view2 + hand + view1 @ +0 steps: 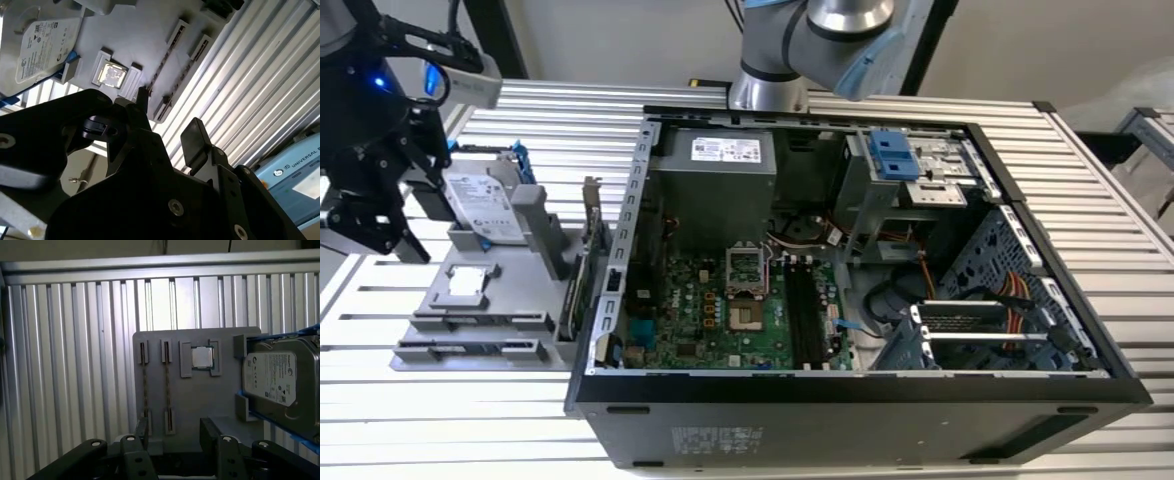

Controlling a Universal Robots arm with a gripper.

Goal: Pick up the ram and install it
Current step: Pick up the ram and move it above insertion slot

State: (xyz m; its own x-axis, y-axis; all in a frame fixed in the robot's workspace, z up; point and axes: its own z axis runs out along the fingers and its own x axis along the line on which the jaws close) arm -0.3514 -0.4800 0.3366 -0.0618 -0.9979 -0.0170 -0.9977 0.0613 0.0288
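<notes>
Two ram sticks stand on edge in slotted holders on a grey fixture plate (200,400). In the first wrist view they are the thin dark strips, one ram stick (145,385) beside the other (167,385). The second wrist view shows the same pair, one stick (167,52) and its neighbour (186,70). In the exterior view they lie at the plate's front end (470,322). My gripper (175,435) hangs above the fixture, open, with nothing between its fingers (195,142). In the exterior view the gripper (380,235) is at the far left, apart from the sticks.
On the same plate sit a processor chip (202,357), a silver hard drive with blue bracket (280,377) and an upright expansion card (587,260). The open computer case (854,390) lies at the exterior view's right, with black memory slots (803,315) on its motherboard. The table is ribbed metal.
</notes>
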